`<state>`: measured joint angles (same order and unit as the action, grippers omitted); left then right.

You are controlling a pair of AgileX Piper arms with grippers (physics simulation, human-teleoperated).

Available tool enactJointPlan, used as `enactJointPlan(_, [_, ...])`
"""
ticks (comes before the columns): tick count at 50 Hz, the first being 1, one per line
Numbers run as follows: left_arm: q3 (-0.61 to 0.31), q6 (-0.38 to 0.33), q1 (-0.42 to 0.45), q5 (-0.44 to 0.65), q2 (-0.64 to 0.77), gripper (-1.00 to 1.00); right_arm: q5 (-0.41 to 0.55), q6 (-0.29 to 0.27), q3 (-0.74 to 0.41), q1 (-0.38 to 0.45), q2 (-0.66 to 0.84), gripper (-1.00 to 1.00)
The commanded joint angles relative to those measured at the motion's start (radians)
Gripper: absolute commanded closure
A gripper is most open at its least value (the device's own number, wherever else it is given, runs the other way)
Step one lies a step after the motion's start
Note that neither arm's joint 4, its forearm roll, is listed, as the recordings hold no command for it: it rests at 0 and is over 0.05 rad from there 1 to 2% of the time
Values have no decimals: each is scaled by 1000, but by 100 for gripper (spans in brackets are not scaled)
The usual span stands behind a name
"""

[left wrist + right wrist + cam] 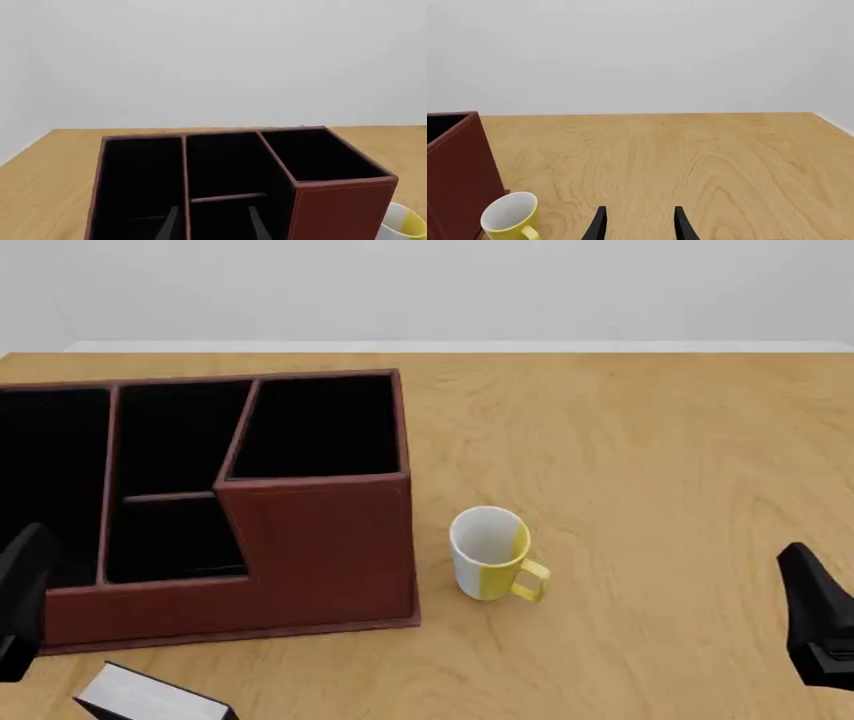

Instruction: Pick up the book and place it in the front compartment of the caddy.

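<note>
Only the front view shows the book [144,695]: it lies on the counter [641,440] at about 7 o'clock, just beside the caddy's [320,540] near wall and partly cut by the frame's lower edge. Neither wrist view catches it. The left wrist view looks down into the caddy's black sections, with the left gripper [212,222] hanging above them, jaws released with a clear gap and nothing between them. The front compartment [174,537] sits behind the stepped-down wall and holds nothing. The right wrist view shows the right gripper [638,223], jaws also parted and bare, over open wood. The mug [491,552], white and yellow, stands just off the caddy's corner at 3 o'clock from it. From the mug toward 3 o'clock, the counter lies bare out to its edge.
</note>
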<state>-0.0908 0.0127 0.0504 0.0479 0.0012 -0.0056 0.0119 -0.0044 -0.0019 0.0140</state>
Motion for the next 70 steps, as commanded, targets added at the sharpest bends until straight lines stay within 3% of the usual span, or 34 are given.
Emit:
enactJointPlan(1, [-194,-52,89,134,-1,-100,-15,13,1,-2,26,-100])
enactJointPlan(6, [-360,-124,213,293,0,-100,-19,20,1,-5,34,-100])
enactJointPlan(8, [-384,-176,251,318,15,-100,-24,22,1,-7,42,-100])
enactJointPlan(9, [-424,-207,306,346,37,-100,-23,23,1,-7,40,-100])
enactJointPlan(12, [-467,-229,331,371,79,-100,-22,26,2,-8,38,-100])
enactJointPlan(15, [-550,-284,436,460,169,-100,-26,29,2,-4,46,-100])
enactJointPlan(17, [-586,-308,452,485,190,-100,-27,30,3,-5,47,-100])
enactJointPlan(18, [-661,-202,438,522,236,-100,-33,32,2,-6,55,-100])
enactJointPlan(20, [-663,-347,478,553,261,-100,-40,35,2,-8,62,-100])
enactJointPlan(24, [-803,-362,517,658,351,-100,-44,38,2,-6,70,-100])
enactJointPlan(26, [-818,-441,542,703,378,-100,-46,40,2,-7,72,-100])
enactJointPlan(27, [-874,-454,556,748,409,-100,-57,45,3,-9,84,-100])
enactJointPlan(33, [-968,-542,596,899,496,-100,-66,50,3,-12,95,-100])
enactJointPlan(37, [-1085,-607,627,1032,555,-100,-78,53,3,-17,110,-100])
enactJointPlan(40, [-1091,-674,665,1111,565,-100,-81,54,3,-15,114,-100])
enactJointPlan(43, [-1134,-648,697,1170,600,-100,-85,55,2,-15,119,-100])
enactJointPlan(47, [-1104,-608,734,1172,630,-100,-90,59,3,-17,124,-100])
enactJointPlan(48, [-1032,-635,786,1172,631,-100,-92,58,3,-18,126,-100])
enactJointPlan(49, [-1023,-633,789,1172,633,-100,-93,58,3,-17,127,-100])
enactJointPlan(50, [-1021,-585,809,1172,655,-100,-96,59,3,-17,131,-100])
enactJointPlan(51, [-977,-626,822,1172,649,-100,-99,59,3,-17,134,-100])
enactJointPlan(54, [-930,-616,849,1172,658,-100,-105,62,3,-19,140,-100])
enactJointPlan(55, [-865,-673,854,1172,648,-100,-106,64,3,-22,142,-100])
enactJointPlan(60, [-821,-725,861,1172,650,-100,-105,63,3,-20,140,-100])
enactJointPlan(61, [-887,-670,870,1172,672,-100,-104,63,3,-20,139,-100])
enactJointPlan(63, [-816,-714,893,1172,665,-100,-104,64,3,-21,140,-100])
enactJointPlan(65, [-810,-698,910,1172,674,-100,-103,64,2,-21,139,-100])
enactJointPlan(67, [-758,-690,990,1172,675,-100,-101,64,3,-21,137,-100])
enactJointPlan(70, [-766,-707,976,1172,686,-100,-99,63,2,-20,135,-100])
